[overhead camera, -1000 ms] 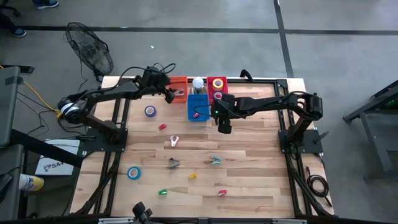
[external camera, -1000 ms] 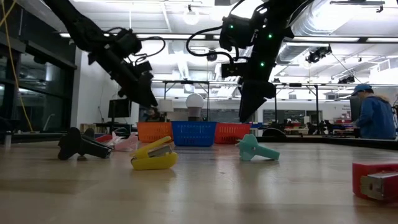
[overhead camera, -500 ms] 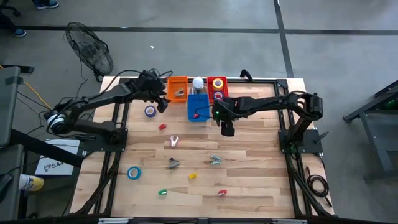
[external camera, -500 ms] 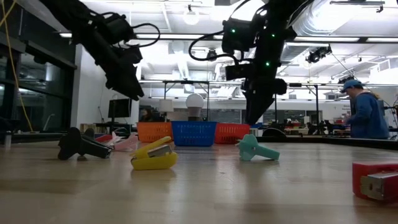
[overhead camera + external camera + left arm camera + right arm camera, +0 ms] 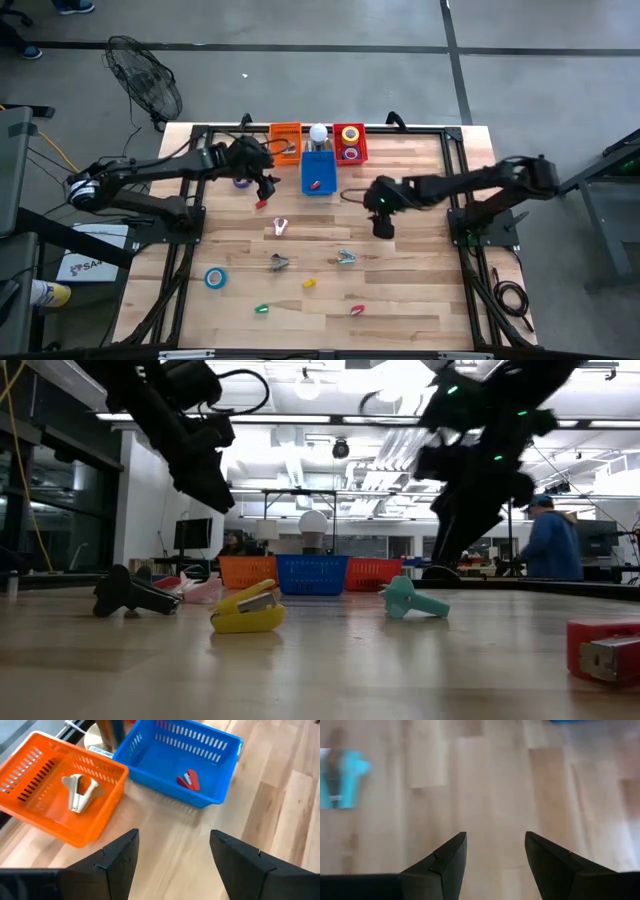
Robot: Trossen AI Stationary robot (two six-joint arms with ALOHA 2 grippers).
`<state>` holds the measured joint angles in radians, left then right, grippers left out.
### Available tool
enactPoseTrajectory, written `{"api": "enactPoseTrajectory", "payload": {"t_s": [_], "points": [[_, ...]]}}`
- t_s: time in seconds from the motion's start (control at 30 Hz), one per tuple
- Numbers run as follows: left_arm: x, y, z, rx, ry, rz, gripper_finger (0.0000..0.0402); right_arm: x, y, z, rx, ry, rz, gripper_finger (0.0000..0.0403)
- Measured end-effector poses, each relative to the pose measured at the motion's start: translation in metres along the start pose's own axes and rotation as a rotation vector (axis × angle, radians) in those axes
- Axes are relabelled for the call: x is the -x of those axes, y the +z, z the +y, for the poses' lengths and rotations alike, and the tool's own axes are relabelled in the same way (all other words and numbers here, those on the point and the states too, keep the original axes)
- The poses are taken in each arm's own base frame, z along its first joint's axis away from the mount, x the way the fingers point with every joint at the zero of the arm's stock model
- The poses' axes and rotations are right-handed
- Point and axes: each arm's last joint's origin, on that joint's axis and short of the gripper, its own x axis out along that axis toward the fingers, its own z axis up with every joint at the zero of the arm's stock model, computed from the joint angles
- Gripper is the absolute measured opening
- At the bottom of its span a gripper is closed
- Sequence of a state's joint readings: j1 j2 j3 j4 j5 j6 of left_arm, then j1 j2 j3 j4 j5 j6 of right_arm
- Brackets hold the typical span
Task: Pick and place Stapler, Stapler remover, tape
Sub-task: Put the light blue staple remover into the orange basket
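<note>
Left claw [image 5: 265,180] open, empty, raised; right claw [image 5: 382,224] open, empty, raised.

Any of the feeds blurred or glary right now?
Right wrist view: smeared, the teal staple remover a blur. Low view: right arm streaked, ceiling lights glaring, yellow stapler sharp. Left wrist view: crisp on the blue basket. High view: clean.

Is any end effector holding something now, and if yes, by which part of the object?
Nothing is held. The left end effector and the right end effector are both open, with only bare table between their fingers.
</note>
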<state>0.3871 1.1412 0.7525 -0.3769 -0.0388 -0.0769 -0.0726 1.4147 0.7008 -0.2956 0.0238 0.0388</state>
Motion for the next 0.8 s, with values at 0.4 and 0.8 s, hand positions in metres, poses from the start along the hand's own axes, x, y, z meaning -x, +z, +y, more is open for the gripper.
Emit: {"api": "enactPoseTrajectory", "payload": {"t_s": [0.4,0.8], "points": [[0.004,-0.003,-0.036,-0.028,-0.014,-0.03,0.0241,-0.015,-0.032,0.07,0.037,0.086,-0.209,0.0193],[0.005,-0.005,-0.046,-0.017,-0.035,-0.031,0.0241,-0.047,-0.044,0.112,0.022,0.129,-0.227,0.0193]]}}
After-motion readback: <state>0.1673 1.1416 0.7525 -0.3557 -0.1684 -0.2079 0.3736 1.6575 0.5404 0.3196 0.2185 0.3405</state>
